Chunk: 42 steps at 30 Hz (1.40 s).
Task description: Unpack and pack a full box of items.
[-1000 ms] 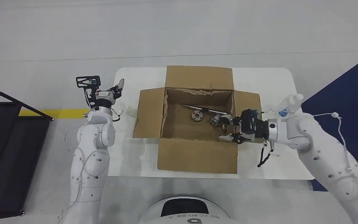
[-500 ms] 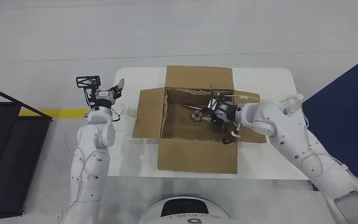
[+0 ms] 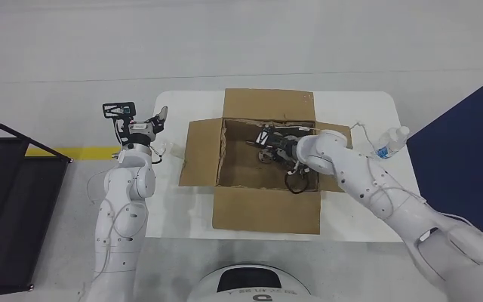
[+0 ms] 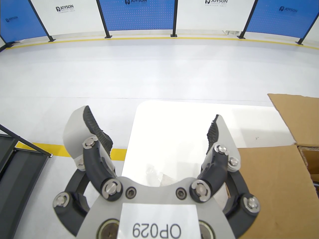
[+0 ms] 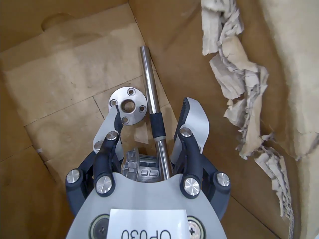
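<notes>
Bright, even overhead light, soft shadows. White table (image 4: 174, 130) glares almost blank in left wrist view; yellow floor line (image 4: 159, 38) bows, wide-lens distortion. Box (image 5: 62, 63) interior dimmer; steel rod (image 5: 147, 75) carries a highlight streak.

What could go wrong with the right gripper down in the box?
1. The open right gripper straddles the rod, but the flange lies right beside it, partly under the gripper; closing might catch or knock it.
2. The rod looks smooth and lies along the box wall; it may slip or jam when lifted.
</notes>
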Available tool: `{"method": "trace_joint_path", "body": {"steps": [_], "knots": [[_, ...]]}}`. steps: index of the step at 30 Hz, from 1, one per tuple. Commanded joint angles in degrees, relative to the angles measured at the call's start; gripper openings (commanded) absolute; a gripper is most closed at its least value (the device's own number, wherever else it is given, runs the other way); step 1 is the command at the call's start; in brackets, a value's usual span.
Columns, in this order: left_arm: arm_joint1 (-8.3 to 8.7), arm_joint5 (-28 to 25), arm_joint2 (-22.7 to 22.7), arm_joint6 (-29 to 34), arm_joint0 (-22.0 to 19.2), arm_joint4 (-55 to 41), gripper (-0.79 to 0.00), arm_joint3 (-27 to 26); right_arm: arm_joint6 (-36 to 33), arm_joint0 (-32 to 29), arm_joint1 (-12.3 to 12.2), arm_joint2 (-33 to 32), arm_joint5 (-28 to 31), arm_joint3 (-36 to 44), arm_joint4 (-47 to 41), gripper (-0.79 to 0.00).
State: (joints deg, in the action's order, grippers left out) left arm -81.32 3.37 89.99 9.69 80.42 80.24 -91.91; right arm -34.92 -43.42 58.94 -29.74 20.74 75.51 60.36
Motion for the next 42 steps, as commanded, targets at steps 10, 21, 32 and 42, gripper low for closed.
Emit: {"method": "trace_joint_path", "body": {"steps": [10,21,32,42], "knots": [[0.00,0.0,0.0,0.0,0.0,0.0,0.000,0.0,-4.4,2.9,3.9,2.1,1.2,-7.7,-0.4,-0.508],[0.00,0.0,0.0,0.0,0.0,0.0,0.000,0.0,-3.6,2.6,4.5,-0.1,3.2,-7.8,-0.2,-0.785],[0.00,0.0,0.0,0.0,0.0,0.0,0.000,0.0,1.7,-12.9,-4.0,-16.2,4.1,15.1,7.0,-0.785],[0.00,0.0,0.0,0.0,0.0,0.0,0.000,0.0,25.9,-41.4,-11.5,-47.3,3.3,35.8,10.7,-0.785]]}}
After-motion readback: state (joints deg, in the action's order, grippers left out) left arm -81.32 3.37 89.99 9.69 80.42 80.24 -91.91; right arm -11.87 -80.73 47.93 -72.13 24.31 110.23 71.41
